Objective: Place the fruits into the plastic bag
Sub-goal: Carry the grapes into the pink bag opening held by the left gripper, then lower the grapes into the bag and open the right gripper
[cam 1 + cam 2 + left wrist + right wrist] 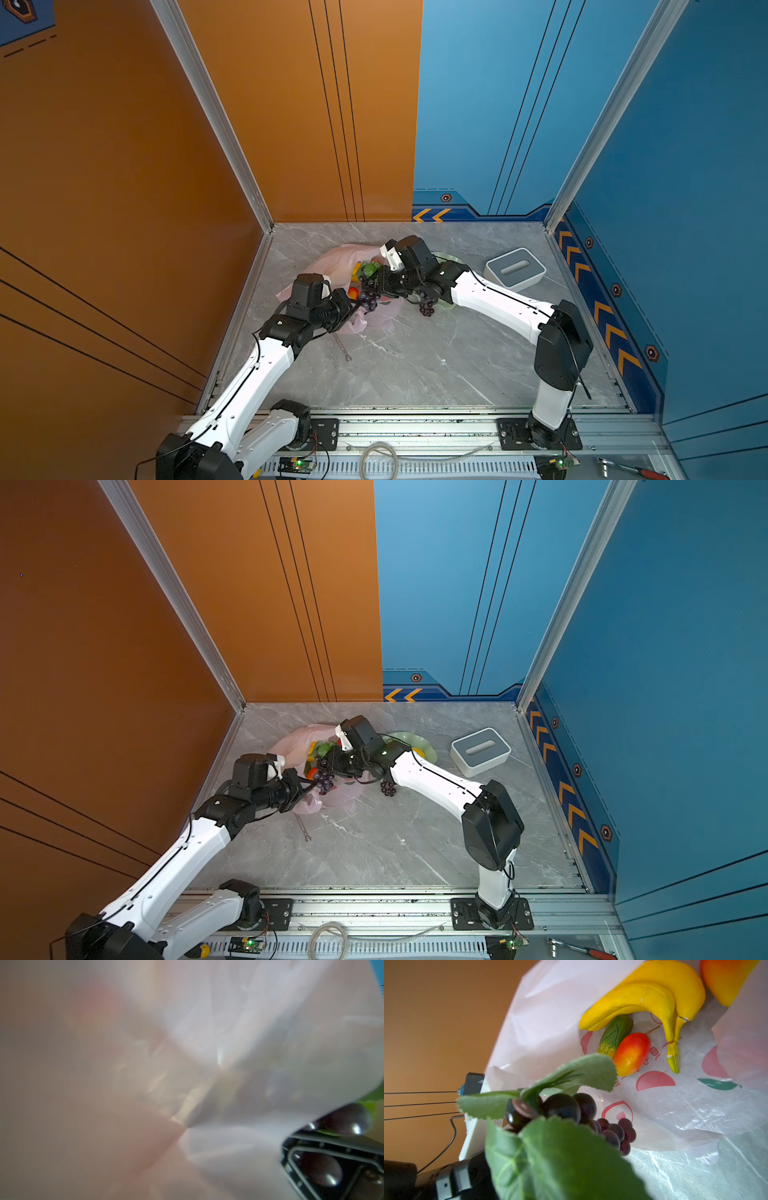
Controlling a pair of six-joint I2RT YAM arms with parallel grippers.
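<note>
Plastic bag point(695, 1105): red printed characters point(654, 1051) illegible; grapes point(562, 1108) at mouth.

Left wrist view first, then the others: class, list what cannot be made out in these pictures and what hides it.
- Left wrist view: the plastic bag, blurred against the lens, covers nearly everything behind it.
- Right wrist view: leaves of the held grapes hide the fingertips of the right gripper.
- Both top views: the right arm covers most of the green dish; the fruits in the bag are too small to make out in detail.
</note>
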